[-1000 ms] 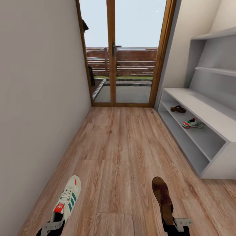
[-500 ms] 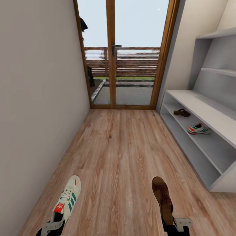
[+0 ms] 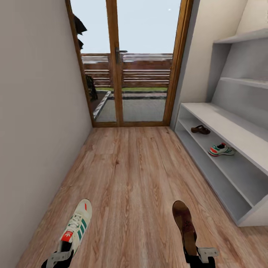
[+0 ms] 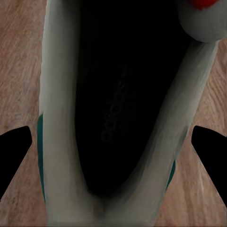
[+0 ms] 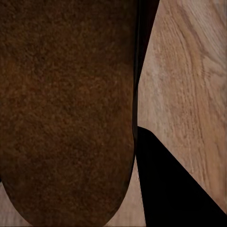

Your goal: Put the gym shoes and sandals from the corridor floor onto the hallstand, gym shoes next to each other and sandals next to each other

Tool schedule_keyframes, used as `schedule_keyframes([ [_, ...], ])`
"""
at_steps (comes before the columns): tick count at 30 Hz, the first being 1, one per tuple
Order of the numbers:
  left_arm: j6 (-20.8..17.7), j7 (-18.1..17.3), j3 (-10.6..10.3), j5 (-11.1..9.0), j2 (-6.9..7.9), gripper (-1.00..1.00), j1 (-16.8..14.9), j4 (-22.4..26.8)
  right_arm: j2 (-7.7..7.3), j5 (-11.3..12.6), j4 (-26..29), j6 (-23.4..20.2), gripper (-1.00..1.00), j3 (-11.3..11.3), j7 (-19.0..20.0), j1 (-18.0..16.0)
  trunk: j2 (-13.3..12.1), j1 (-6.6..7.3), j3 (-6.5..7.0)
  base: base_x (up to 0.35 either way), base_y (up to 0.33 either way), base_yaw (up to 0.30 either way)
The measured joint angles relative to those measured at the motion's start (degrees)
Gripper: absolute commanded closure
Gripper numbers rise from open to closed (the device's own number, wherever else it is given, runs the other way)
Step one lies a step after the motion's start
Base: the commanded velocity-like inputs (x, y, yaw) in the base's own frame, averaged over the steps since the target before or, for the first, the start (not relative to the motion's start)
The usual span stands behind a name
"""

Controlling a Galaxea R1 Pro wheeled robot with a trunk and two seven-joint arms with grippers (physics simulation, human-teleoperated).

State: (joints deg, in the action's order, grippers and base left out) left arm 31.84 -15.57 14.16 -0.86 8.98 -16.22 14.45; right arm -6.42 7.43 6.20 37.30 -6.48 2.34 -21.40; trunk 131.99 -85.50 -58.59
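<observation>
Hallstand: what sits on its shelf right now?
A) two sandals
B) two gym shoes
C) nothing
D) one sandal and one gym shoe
D: on the hallstand shelf, a brown sandal lies nearer the door and a gym shoe lies apart from it, nearer the robot.

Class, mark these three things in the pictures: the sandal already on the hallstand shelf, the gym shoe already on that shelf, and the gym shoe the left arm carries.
Sandal on the hallstand shelf (image 3: 200, 129), head view, on its upper.
Gym shoe on the hallstand shelf (image 3: 220, 150), head view, on its side.
Carried gym shoe (image 3: 77, 225), head view, on its laces.
</observation>
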Motion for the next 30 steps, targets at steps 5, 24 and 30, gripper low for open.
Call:
schedule_keyframes([
  [5, 0.0, 0.0, 0.0, 0.0, 0.0, 1.0, 0.01, 0.01, 0.02, 0.01, -0.01, 0.0, 1.0, 0.02, 0.0, 0.0, 0.0, 0.0, 0.0, 0.34, 0.0, -0.033],
  [24, 0.0, 0.0, 0.0, 0.0, 0.0, 1.0, 0.01, 0.02, -0.05, -0.02, -0.01, 0.0, 1.0, 0.0, 0.0, -0.01, 0.0, 0.0, 0.0, 0.34, 0.0, -0.003],
  [30, 0.0, 0.0, 0.0, 0.0, 0.0, 1.0, 0.01, 0.03, -0.06, -0.03, -0.01, 0.0, 1.0, 0.01, 0.0, -0.01, 0.0, 0.0, 0.0, 0.34, 0.0, 0.0],
])
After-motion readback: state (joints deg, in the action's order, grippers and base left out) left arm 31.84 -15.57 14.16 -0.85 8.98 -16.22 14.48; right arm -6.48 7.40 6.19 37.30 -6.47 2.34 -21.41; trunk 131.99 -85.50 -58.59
